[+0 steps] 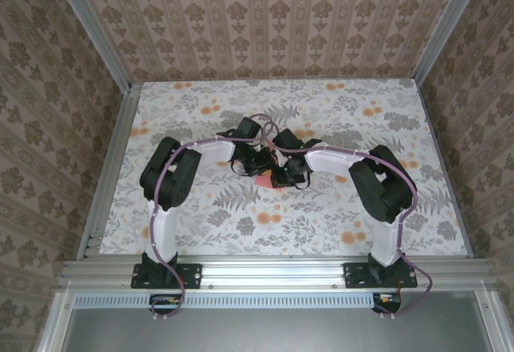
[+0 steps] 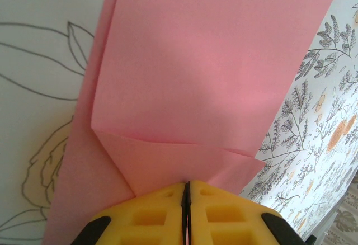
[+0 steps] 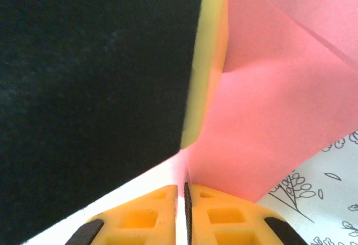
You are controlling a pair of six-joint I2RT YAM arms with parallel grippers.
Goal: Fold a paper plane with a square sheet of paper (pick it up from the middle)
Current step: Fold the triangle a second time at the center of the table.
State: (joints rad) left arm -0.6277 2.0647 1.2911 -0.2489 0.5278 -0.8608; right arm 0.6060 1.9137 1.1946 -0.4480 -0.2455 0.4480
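Observation:
The pink sheet of paper [image 1: 263,182] is held just above the table's middle, between the two wrists. In the left wrist view the paper [image 2: 212,88] is folded into overlapping flaps with slanted creases, like a paper plane's nose. Its lower point runs into my left gripper [image 2: 186,184], whose yellow fingers are pressed together on it. In the right wrist view the paper [image 3: 279,116] rises ahead, and its edge enters the narrow slit of my right gripper [image 3: 180,186]. The left gripper's yellow finger [image 3: 210,60] stands right against the paper there. From above, the left gripper [image 1: 257,170] and the right gripper [image 1: 279,177] almost touch.
A floral tablecloth [image 1: 321,223] covers the table. Aluminium rails [image 1: 104,167] and patterned walls [image 1: 273,14] close it in on three sides. Both arms arch inward from their bases [image 1: 165,273] at the near edge.

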